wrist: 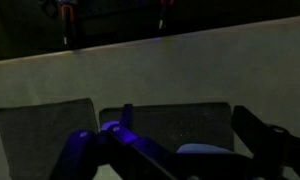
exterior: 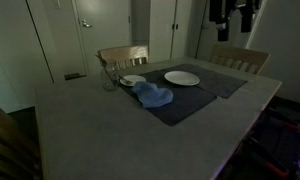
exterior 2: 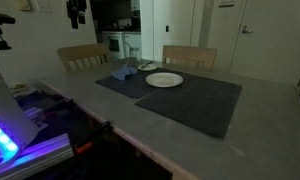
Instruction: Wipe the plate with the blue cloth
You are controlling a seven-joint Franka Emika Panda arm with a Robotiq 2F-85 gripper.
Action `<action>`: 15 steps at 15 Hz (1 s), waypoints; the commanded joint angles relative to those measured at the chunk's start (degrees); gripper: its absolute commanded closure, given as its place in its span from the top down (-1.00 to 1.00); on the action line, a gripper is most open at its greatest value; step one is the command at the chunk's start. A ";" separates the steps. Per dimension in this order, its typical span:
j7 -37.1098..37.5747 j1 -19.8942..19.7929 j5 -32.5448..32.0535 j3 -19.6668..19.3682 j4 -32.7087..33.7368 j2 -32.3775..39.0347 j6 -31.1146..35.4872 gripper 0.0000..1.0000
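Blue cloth (exterior: 153,96): bunched on mat (exterior: 190,106); a shallow pinch may drag it.
Plate (exterior: 182,78): probably loose; may slide when wiped.
Glass (exterior: 110,78): near cloth; knock risk.
End effector (exterior: 235,20): high, spread, empty.

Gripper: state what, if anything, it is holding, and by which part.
Nothing is held. In the wrist view the jaws of the gripper stand apart with nothing between them; the blue cloth lies on the dark placemat.

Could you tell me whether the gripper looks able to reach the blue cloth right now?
Probably yes: the cloth lies uncovered on the dark mat, with only open air between it and the gripper high above the table.
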 commanded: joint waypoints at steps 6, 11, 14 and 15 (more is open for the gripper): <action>-3.90 0.39 -3.54 -2.92 2.67 12.65 17.09 1.00; -9.53 2.04 1.82 -5.24 2.31 21.46 29.73 1.00; -7.95 2.29 0.37 -5.64 1.23 20.31 29.13 1.00; -8.01 2.47 0.50 -5.76 1.45 20.91 29.33 1.00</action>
